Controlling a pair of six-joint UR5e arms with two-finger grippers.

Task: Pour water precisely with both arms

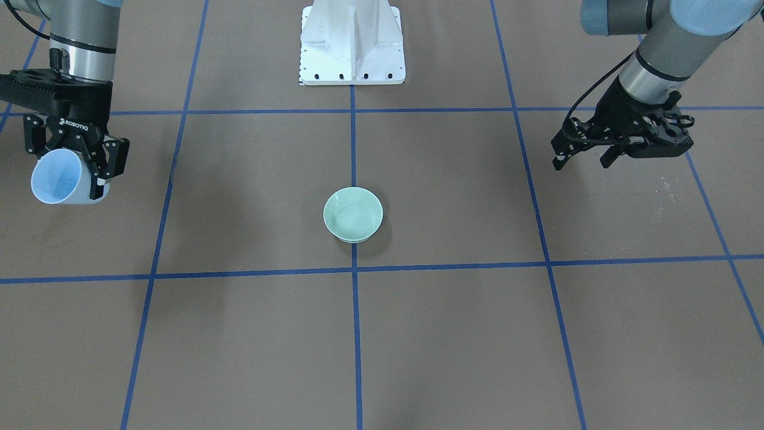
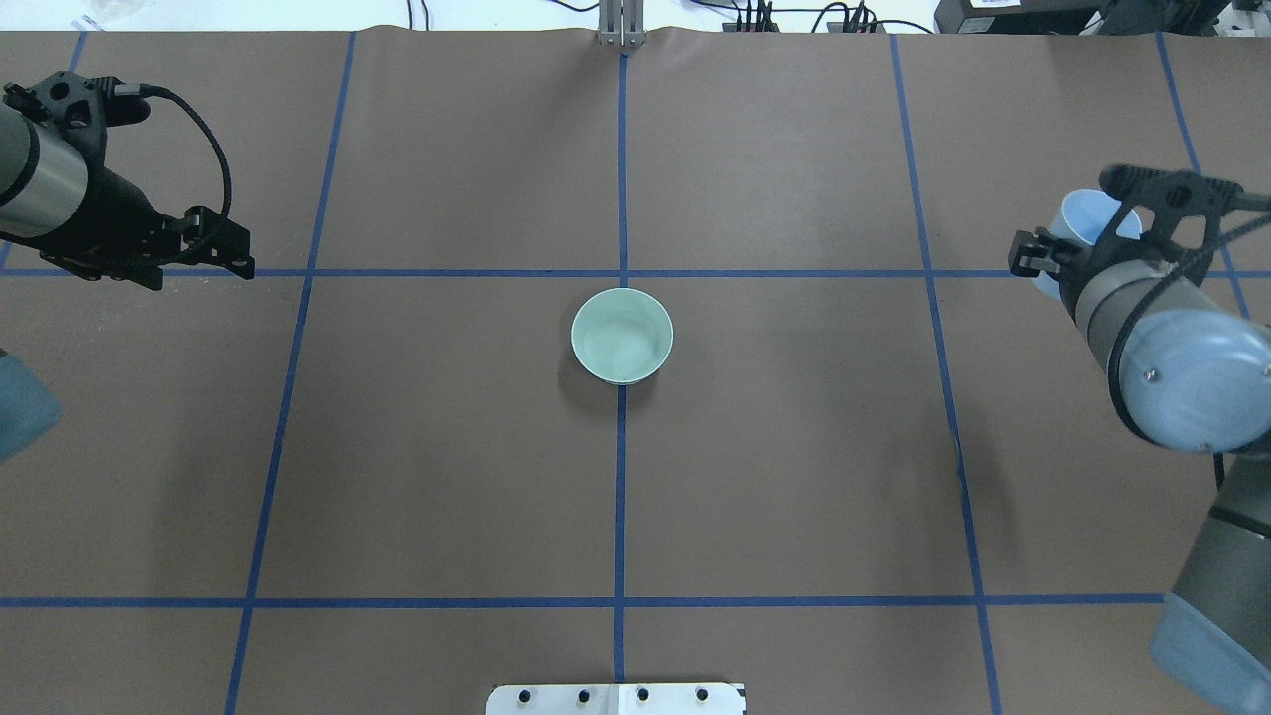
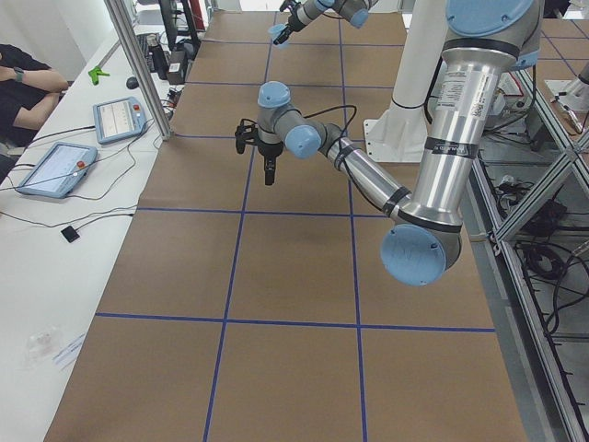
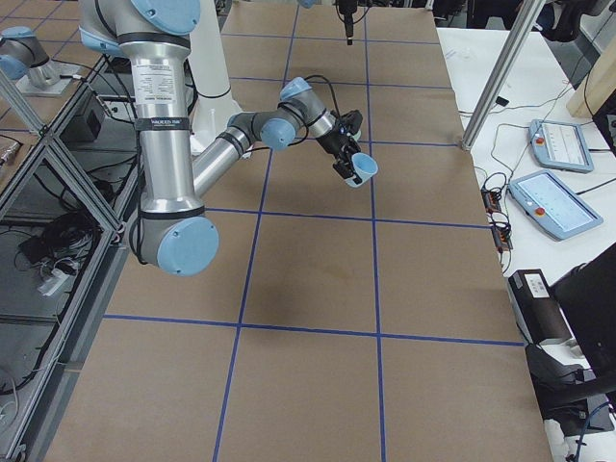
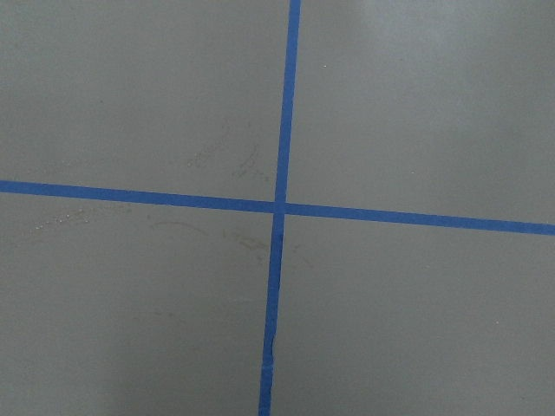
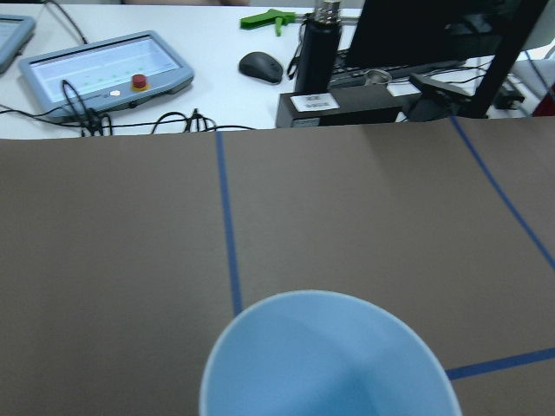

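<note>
Nearest, from the front: brown table [image 1: 453, 334] gridded in blue tape [image 1: 356, 346].

Further in: pale green bowl [image 1: 353, 214], upright on the centre tape line, midway between the arms and well apart from both. Contents not discernible.

Beyond that, at the table's two ends:
- Right gripper [image 1: 71, 161] clamped on pale blue cup [image 1: 55, 179], fingers on opposite sides of its wall. Cup clear of the table, tilted, mouth facing away from the robot. Water inside: cannot tell.
- Left gripper [image 1: 584, 156] with fingers spread, holding nothing, touching nothing, hanging above the table over a tape crossing.

Farthest: white pedestal [image 1: 352, 45] on the centre line.
</note>
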